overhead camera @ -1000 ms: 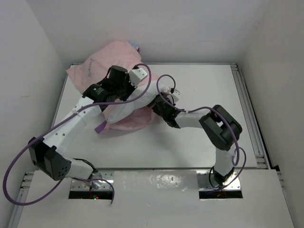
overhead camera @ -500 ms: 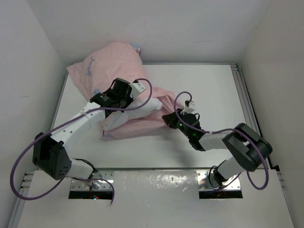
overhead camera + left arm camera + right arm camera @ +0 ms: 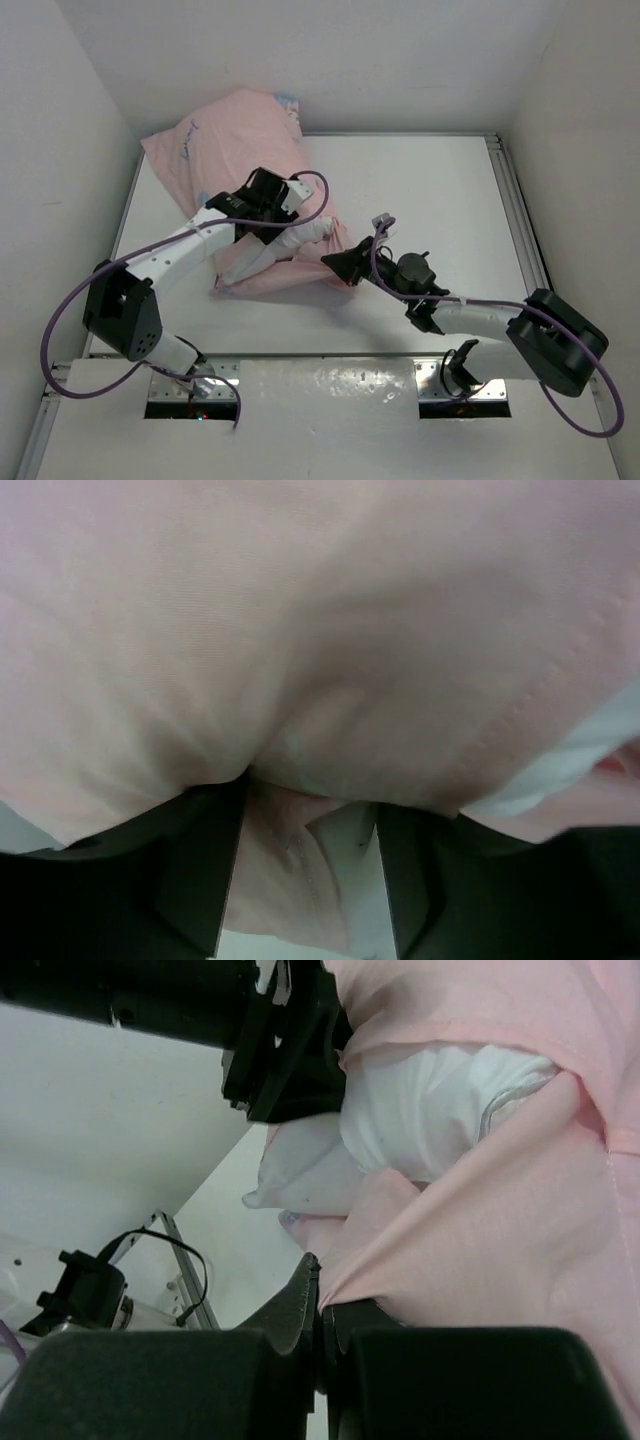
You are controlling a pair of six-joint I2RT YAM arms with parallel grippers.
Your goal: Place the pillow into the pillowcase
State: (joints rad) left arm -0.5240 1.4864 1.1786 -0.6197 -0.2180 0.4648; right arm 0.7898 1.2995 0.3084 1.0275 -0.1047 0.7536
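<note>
The pillow lies on the left half of the tabletop, most of it covered by the pillowcase. Only its near end shows, as a white puffy bulge sticking out of the case's mouth toward the middle of the tabletop. In the right wrist view a seamed edge runs along this exposed end. The pillowcase shows its pale pink side. It spreads from the far-left corner, where its bulk bunches up against the back wall, down to the near edge of the pillow. A flap of it wraps around the white bulge on the right.

The left hand sits on top of this bundle, just where the pillow comes out of the case. It presses down into the cloth from the left. In its own camera pink fabric fills nearly the whole view and drapes over both fingers. They stand moderately apart. A loose fold of pink and a sliver of white show in the gap, and nothing is visibly pinched between them.

The right hand reaches in well above the tabletop from the right and meets the case at its nearest right corner, just beside the exposed pillow end. Its fingers are closed tight on the pink edge of the pillowcase. The cloth runs taut up and away from the pinch, and the pillow's white end lies just beyond it.
</note>
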